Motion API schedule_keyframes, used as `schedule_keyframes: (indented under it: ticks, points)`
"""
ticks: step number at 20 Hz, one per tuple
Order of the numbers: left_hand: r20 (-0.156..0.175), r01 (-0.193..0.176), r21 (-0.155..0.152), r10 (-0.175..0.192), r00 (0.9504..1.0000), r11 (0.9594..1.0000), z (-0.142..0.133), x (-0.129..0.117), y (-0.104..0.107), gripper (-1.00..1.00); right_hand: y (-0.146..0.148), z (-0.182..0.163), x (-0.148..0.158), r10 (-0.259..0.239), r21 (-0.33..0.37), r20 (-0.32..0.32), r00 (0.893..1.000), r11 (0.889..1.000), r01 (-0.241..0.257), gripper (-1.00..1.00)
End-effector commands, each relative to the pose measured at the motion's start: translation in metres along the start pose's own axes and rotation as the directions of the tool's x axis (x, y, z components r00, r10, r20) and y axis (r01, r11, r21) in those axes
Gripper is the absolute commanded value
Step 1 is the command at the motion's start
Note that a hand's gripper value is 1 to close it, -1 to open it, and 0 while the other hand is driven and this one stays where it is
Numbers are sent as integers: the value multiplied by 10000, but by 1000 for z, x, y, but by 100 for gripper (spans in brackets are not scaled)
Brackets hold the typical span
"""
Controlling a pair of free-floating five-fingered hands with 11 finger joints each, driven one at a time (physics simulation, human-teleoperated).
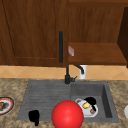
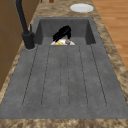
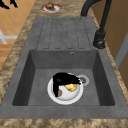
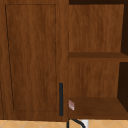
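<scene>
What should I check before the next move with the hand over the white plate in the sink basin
1. Right hand over the round white plate in the dark grey sink basin: ok.
2. Fingers curled round the small yellow piece: no.
3. Plate lies flat by the drain: ok.
4. Left hand apart, in the air in front of the counter: ok.
5. Black tap away from the hand: ok.

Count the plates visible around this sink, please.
3. One white plate lies in the basin under the right hand. One plate with food sits on the counter left of the sink. One plain white plate sits on the counter to its right.
</scene>
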Motion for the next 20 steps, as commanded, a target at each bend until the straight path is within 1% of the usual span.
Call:
schedule_keyframes:
  ticks: [1,4,7,8,9,12,14,16,18,20]
  points:
    - [0,0,0,0,10000,10000,0,0,0,0,-8,-18,-11,-59,570,474,9989,9984,32,-100]
    - [0,0,0,0,10000,10000,0,0,0,0,-17,-26,-16,-146,1242,778,9969,9923,48,-100]
    - [0,0,0,0,10000,10000,0,0,0,0,-21,-35,-21,-190,1717,1011,9947,9851,14,-100]
    - [0,0,0,0,10000,10000,0,0,0,0,-22,-36,-23,-179,1901,1102,9937,9818,-34,-100]
    - [0,0,0,0,10000,10000,0,0,0,0,-22,-35,-21,-136,2221,1160,9932,9749,-126,-100]
    - [0,0,0,0,10000,10000,0,0,0,0,-24,-35,-16,-45,2542,1345,9909,9667,-302,-100]
    - [0,0,0,0,10000,10000,0,0,0,0,-25,-34,-8,-32,2936,1347,9909,9552,-368,-100]
    - [0,0,0,0,10000,10000,0,0,0,0,-27,-32,2,-124,3356,1015,9948,9417,-225,-100]
    - [0,0,0,0,10000,10000,0,0,0,0,-29,-32,7,-273,3728,725,9970,9279,-17,-100]
    - [0,0,0,0,10000,10000,0,0,0,0,-32,-34,11,-541,4168,406,9977,9084,323,-100]
